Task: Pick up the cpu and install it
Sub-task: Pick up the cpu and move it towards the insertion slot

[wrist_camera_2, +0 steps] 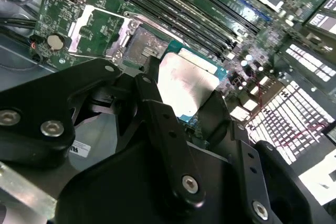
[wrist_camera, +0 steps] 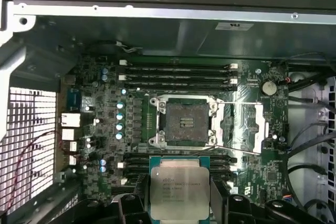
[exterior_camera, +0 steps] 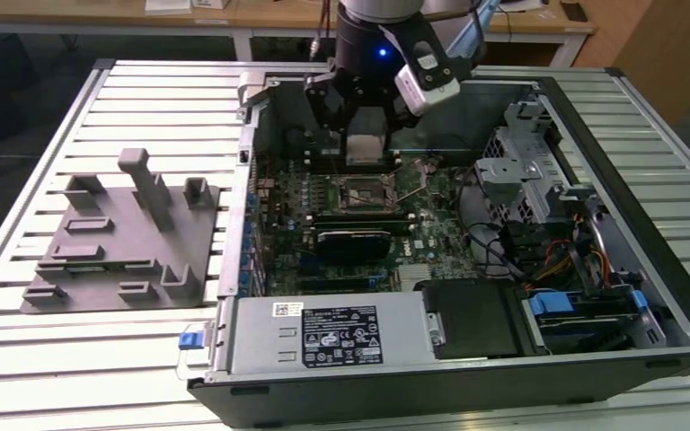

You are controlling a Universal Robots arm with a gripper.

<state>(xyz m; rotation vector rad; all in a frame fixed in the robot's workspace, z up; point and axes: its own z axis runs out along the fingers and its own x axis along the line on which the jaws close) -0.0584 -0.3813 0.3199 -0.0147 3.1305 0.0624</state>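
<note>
I've lost the arm (exterior_camera: 375,22) past the exterior view's top edge, and the table (exterior_camera: 33,377) is clipped at its near side. In the first wrist view the cpu (wrist_camera: 179,187) runs off the frame, with both side rims tucked behind the gripper (wrist_camera: 179,203) fingers (wrist_camera: 219,198). Its print is too small for me to read. In the second wrist view the gripper body covers part of the cpu (wrist_camera_2: 186,85), which hides a corner of the socket (wrist_camera_2: 139,48). I can't see the cpu's underside.
</note>
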